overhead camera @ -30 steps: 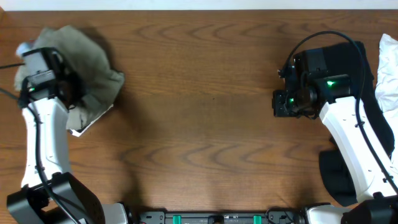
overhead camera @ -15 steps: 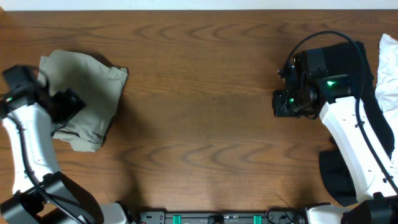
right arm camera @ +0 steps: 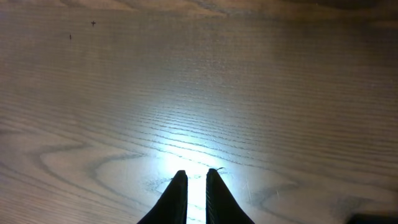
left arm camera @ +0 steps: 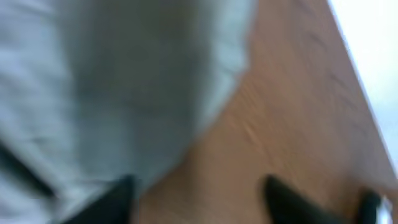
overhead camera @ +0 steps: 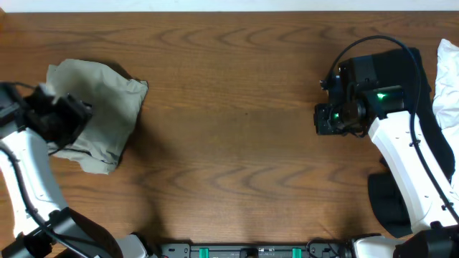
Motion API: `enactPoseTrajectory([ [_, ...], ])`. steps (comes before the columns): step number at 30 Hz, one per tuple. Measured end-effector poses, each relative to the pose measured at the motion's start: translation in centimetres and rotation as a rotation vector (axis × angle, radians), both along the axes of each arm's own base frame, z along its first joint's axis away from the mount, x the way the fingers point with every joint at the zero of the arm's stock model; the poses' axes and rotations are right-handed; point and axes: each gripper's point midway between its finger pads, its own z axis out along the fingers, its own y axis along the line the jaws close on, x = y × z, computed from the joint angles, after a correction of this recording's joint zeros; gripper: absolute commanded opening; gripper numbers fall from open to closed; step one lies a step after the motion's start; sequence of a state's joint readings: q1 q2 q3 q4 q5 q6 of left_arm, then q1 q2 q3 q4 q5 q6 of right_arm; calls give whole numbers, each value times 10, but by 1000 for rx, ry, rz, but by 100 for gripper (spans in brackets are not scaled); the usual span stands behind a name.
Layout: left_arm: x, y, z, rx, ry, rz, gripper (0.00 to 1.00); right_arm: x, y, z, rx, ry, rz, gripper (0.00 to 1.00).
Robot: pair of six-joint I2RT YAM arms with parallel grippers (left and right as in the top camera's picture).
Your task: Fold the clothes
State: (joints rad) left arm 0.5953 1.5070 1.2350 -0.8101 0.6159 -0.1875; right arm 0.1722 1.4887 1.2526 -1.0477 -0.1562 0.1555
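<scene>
My left gripper [left arm camera: 198, 208]: jaws stand wide apart, nothing held between them. The wrist view is blurred. One fingertip [left arm camera: 109, 204] sits at the edge of the trousers [overhead camera: 104, 107]; I cannot tell whether it touches the cloth. The other is over bare table [overhead camera: 237, 143].

The trousers lie bunched at the table's left end, with my left gripper over their left edge.

My right gripper [right arm camera: 196, 194]: jaws drawn together, only a thin slit between them, gripping nothing. It hangs over bare wood towards the right. A black garment [overhead camera: 423, 86] and a white one [overhead camera: 448, 79] lie at the right edge.
</scene>
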Motion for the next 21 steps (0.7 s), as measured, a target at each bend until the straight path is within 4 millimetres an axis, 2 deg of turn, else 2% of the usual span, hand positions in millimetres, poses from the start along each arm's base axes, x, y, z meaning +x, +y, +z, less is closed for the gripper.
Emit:
enactPoseTrajectory([
  [4,3,-27,-1,-29,-6,-93,6,0,0,0,0,0,0,10],
  [6,-4,-33,-11,-43,31,-98,6,-1,0,0,-1,3,0,11],
  [8,-15,-34,-29,-51,89,-88,6,-1,0,0,-1,5,0,11],
  [13,-38,-32,-85,-61,203,-45,6,-1,0,0,-1,6,0,11],
  [17,-67,-21,-127,-95,339,85,6,-3,0,-1,-2,12,0,11],
  [21,-87,-8,-144,-142,411,202,6,-4,-1,-1,-3,17,1,11],
])
